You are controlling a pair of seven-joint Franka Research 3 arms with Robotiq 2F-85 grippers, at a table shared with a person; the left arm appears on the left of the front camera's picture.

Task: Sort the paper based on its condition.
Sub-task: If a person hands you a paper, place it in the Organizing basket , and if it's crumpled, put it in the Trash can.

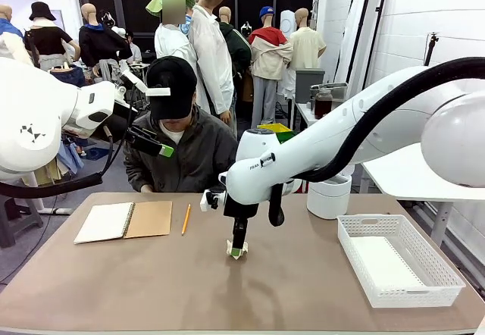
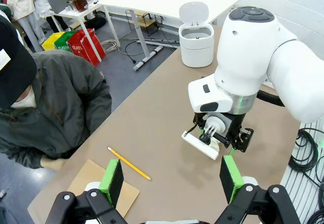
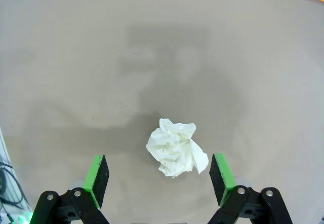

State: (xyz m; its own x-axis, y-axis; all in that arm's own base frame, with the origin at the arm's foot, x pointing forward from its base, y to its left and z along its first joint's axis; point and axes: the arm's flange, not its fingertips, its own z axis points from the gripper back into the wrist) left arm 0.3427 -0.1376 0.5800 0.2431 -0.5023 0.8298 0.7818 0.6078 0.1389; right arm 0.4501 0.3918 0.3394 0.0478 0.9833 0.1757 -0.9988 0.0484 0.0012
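A crumpled ball of white paper (image 3: 177, 150) lies on the brown table, near its middle. My right gripper (image 3: 159, 176) is lowered over it, open, with one green pad on each side of the ball and not touching it. The front view shows the same gripper (image 1: 239, 252) pointing straight down at the tabletop. The left wrist view shows it (image 2: 215, 142) from above with the paper (image 2: 214, 144) between its fingers. My left gripper (image 2: 171, 176) is open, holds nothing, and hangs high over the table's left side (image 1: 155, 144).
A white basket (image 1: 356, 252) at the right holds a flat white sheet (image 1: 383, 263). An open spiral notebook (image 1: 125, 220) and a yellow pencil (image 1: 186, 219) lie at the far left. A white bin (image 1: 330, 195) stands at the back edge, right of centre. A person sits across the table.
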